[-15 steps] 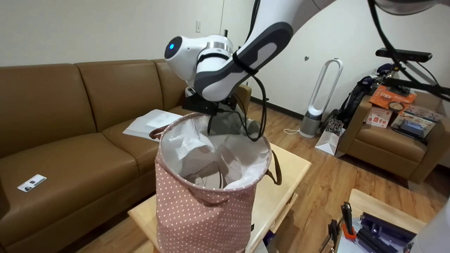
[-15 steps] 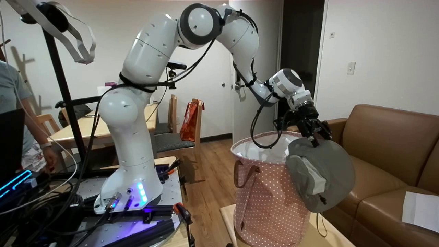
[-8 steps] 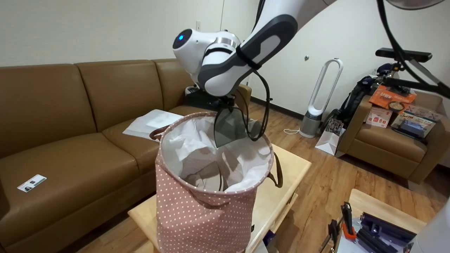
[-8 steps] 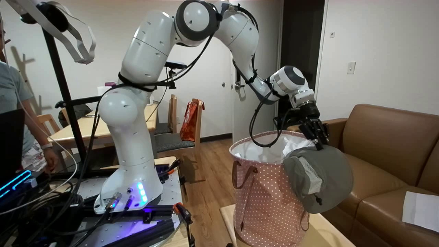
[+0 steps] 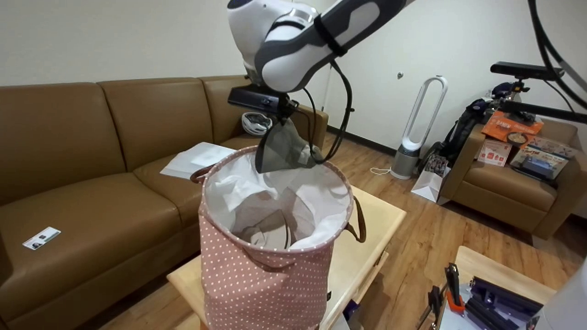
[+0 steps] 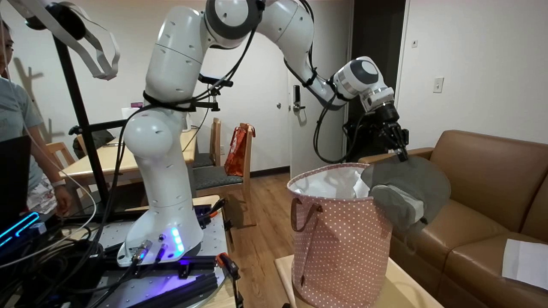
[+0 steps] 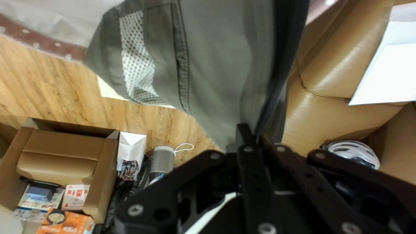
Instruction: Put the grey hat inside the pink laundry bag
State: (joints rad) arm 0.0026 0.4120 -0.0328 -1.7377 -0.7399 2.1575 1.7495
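grey hat hangs pinched in the gripper, hiding part of the pink laundry bag.

Indoor light, moderate, fairly even in both exterior views; wall pale grey. Doorway nearly black. Arm base carries a bright blue-white glow; purple cast on the metal plate beneath. Shadow under the armchair. Soft shadow deep inside the pink laundry bag. Grey hat motion-smeared in an exterior view, its lower edge ghosted. Wrist view: sheet washed out white, sheen on the sofa, gripper dark, slightly soft.
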